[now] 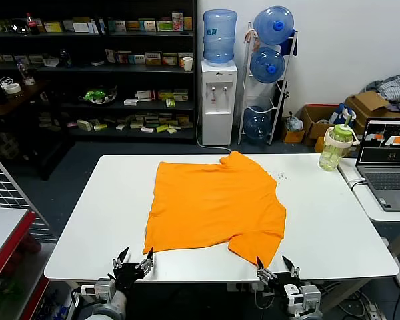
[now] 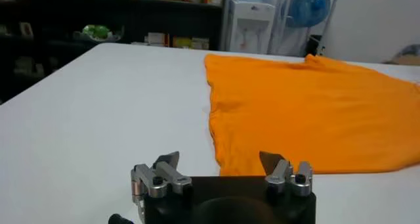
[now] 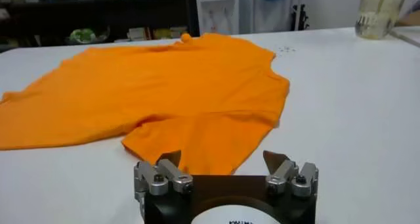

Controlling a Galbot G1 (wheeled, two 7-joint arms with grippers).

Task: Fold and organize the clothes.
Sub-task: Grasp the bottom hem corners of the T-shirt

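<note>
- The orange T-shirt [image 1: 217, 203] lies spread across the middle of the white bench [image 1: 87, 227], plain side up, no lettering showing. Its body runs toward my left; one sleeve points at the near edge on my right, and the other pokes out along the far edge.
- My left gripper [image 1: 135, 261] sits at the near edge with its jaws wide open and nothing between them, just short of the shirt's near-left corner. In the left wrist view that hem corner lies close ahead of the gripper [image 2: 220, 169].
- My right gripper [image 1: 275, 265] waits at the same edge, jaws likewise spread and empty, with the sleeve's hem right in front of it [image 3: 223, 169].
- By my reading no fold is made yet — the shirt is only roughly flat, with ripples near the collar and a crease where the near sleeve meets the body.
- The main risk: the fabric lies flush on the bench, so a shallow pinch could slide off it, or catch only the upper layer and leave the back panel behind.
- A second risk — the two grippers face unlike parts, a hem corner and a sleeve, so lifting together could drag the shirt askew rather than crease it cleanly.
- A green bottle [image 1: 336, 148] and a laptop [image 1: 387, 170] stand off to my right, well apart from the shirt; I judge only a wide swing would trouble them.
</note>
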